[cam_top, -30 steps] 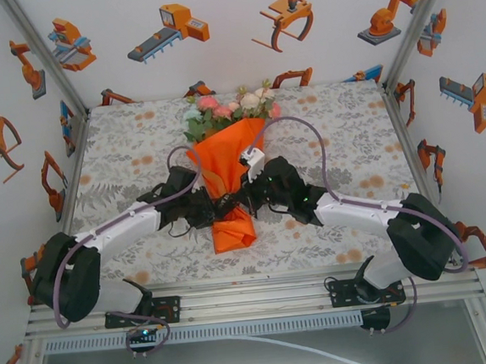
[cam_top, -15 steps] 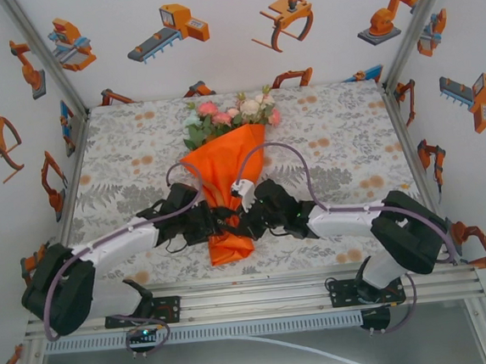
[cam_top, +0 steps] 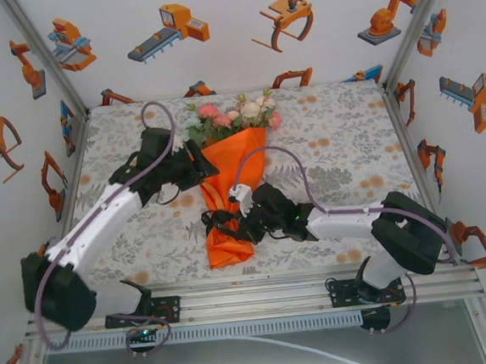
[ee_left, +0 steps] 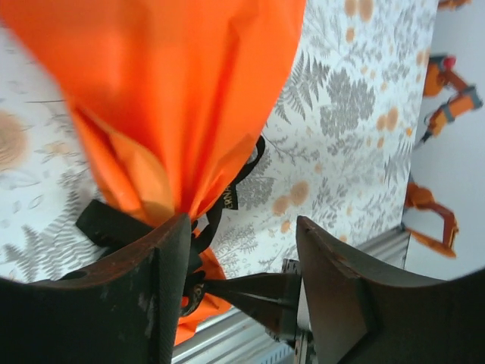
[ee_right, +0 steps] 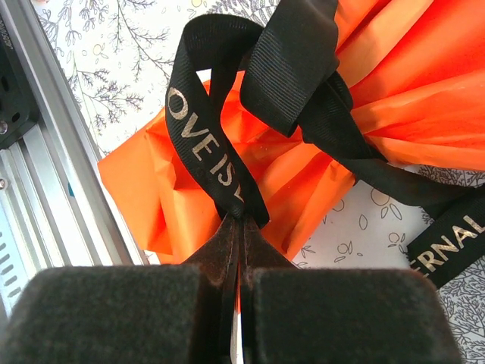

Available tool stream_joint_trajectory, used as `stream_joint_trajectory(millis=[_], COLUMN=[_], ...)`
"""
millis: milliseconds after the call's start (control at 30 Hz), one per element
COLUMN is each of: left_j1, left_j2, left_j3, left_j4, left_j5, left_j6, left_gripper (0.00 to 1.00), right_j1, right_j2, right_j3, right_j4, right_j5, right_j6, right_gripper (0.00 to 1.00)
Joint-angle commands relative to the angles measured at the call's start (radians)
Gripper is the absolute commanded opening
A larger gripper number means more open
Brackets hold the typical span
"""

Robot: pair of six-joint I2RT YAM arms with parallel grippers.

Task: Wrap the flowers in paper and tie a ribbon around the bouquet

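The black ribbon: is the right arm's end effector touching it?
Touching. In the right wrist view the ribbon runs straight into the right end effector, pinched between its closed tips.

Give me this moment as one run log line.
left gripper: jaws open, beside bouquet | right gripper: jaws shut on ribbon | bouquet: paper-wrapped, ribbon looped round its neck

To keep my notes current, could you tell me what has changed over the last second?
The left arm opened its jaws and drew back from the ribbon, up beside the wide end of the bouquet. The right jaws stayed shut on the ribbon at the waist; the bouquet hardly moved.
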Motion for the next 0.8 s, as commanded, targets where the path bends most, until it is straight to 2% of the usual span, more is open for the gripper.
stream_joint_trajectory(millis=[0,67,167,233,333,533,633,767], left_j1=[-0.022,-0.051,-0.094,-0.103,-0.107,-0.108,-0.111,-0.112], left_j2=[0.108,0.145,0.163,0.156,0.120,0.051,0.033,-0.014], left_j3=[0.026,0.045,0.051,0.022,-0.026,-0.103,-0.158,-0.233], left_j4=[-0.119,-0.189,-0.317,-0.345,-0.358,-0.363,-0.355,-0.320], left_j5=[0.139,0.106,-0.002,0.001,-0.002,-0.048,-0.082,-0.120], left_j6=[0.076,0.130,0.190,0.201,0.181,0.140,0.119,0.080], left_gripper=[0.59,0.58,0.54,0.49,0.37,0.21,0.14,0.10], right_j1=[0.008,0.008,0.008,0.007,0.007,0.007,0.008,0.008], right_j2=[-0.042,-0.051,-0.055,-0.052,-0.046,-0.028,-0.027,-0.034], right_j3=[-0.005,-0.006,-0.004,-0.004,-0.004,0.003,0.002,-0.002], right_j4=[-0.007,-0.009,-0.004,0.001,0.004,-0.001,-0.006,-0.016], right_j5=[0.043,0.073,0.091,0.095,0.104,0.086,0.079,0.080], right_j6=[-0.024,-0.024,-0.020,-0.020,-0.019,-0.021,-0.022,-0.030], right_gripper=[0.00,0.00,0.00,0.00,0.00,0.00,0.00,0.00])
